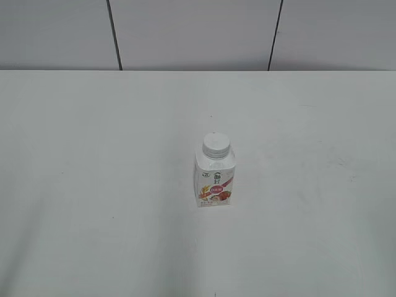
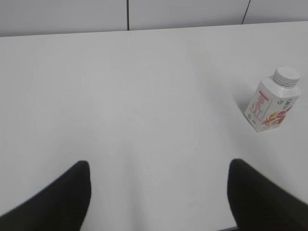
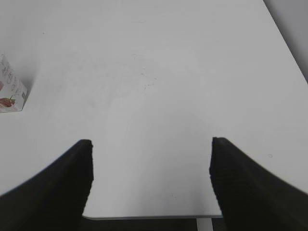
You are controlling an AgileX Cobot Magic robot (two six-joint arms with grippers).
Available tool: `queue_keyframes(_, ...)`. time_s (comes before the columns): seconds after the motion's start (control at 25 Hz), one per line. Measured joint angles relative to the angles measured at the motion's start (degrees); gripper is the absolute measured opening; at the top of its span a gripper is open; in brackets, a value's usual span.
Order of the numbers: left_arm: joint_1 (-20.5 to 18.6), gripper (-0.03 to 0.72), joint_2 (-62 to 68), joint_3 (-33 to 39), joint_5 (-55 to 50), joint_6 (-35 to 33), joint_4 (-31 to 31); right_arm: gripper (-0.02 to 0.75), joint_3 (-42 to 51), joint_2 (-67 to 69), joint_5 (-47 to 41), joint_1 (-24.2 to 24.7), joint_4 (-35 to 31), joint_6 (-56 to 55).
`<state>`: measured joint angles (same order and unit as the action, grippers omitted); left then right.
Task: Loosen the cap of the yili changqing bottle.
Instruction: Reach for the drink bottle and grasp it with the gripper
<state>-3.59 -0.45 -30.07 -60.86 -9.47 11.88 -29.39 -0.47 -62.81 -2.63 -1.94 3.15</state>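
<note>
The yili changqing bottle (image 1: 215, 179) stands upright near the middle of the white table, white with a red-pink fruit label. Its white ribbed cap (image 1: 216, 144) sits on the neck. In the left wrist view the bottle (image 2: 269, 108) is at the far right with its cap (image 2: 287, 76) on. In the right wrist view only a corner of the bottle (image 3: 10, 94) shows at the left edge. My left gripper (image 2: 159, 168) is open and empty, well left of the bottle. My right gripper (image 3: 150, 144) is open and empty near the table's front edge. Neither gripper shows in the exterior view.
The white table (image 1: 93, 185) runs back to a grey panelled wall (image 1: 192, 31). The table's front edge (image 3: 144, 217) shows below my right gripper, and its right edge (image 3: 288, 48) runs along the upper right of that view.
</note>
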Motion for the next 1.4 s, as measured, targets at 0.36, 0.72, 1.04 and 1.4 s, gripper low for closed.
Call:
queue_keyframes(0.36,0.0,0.533,0.0,0.0,0.0,0.0,0.0,0.592,0.0,0.0,0.0,0.0,0.0,0.0)
queue_keyframes(0.72,0.0,0.533,0.0,0.0,0.0,0.0,0.0,0.592,0.0,0.0,0.0,0.0,0.0,0.0)
queue_keyframes(1.04,0.0,0.533,0.0,0.0,0.0,0.0,0.0,0.592,0.0,0.0,0.0,0.0,0.0,0.0)
queue_keyframes(1.4,0.0,0.533,0.0,0.0,0.0,0.0,0.05,0.592,0.0,0.0,0.0,0.0,0.0,0.0)
